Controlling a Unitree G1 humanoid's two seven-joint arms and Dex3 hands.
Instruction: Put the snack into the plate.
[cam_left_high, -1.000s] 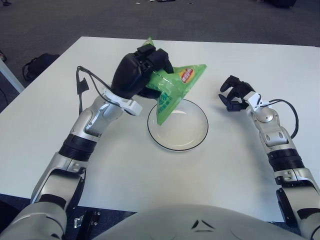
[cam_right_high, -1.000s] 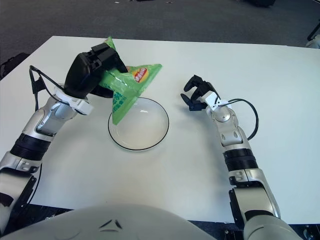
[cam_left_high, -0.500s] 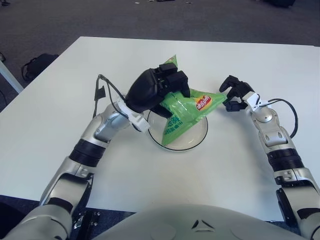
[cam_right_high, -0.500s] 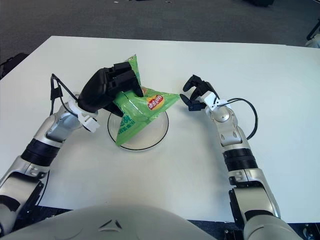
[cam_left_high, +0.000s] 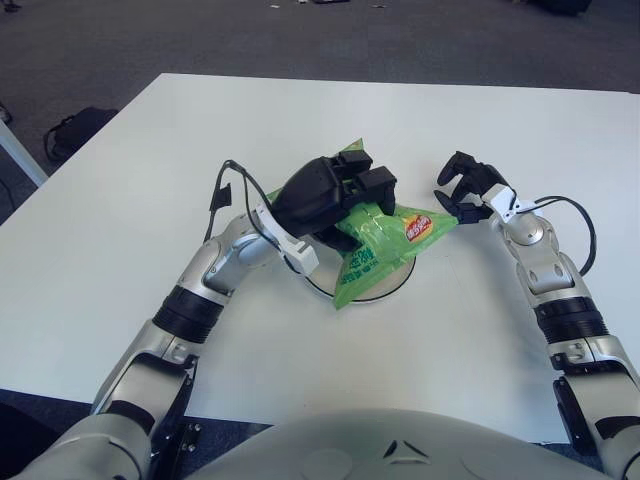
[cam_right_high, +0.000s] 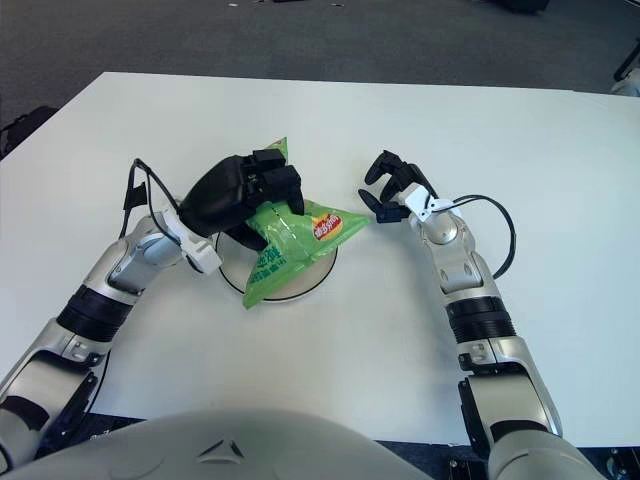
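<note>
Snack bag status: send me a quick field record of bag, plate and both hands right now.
snack bag: green, lying over the plate, corners past the rim
plate: white, dark rim, mostly covered by the bag
left hand: on top of the bag, fingers closed on it
right hand: idle to the right of the plate, holding nothing, near the bag's right tip
table: white

- the plate (cam_left_high: 398, 283) is mostly covered by the snack bag (cam_left_high: 385, 245) and the left hand (cam_left_high: 335, 192) gripping it
- right hand (cam_left_high: 468, 187) sits just beside the bag's corner, tight gap
- table (cam_left_high: 150, 150) wide open elsewhere
</note>
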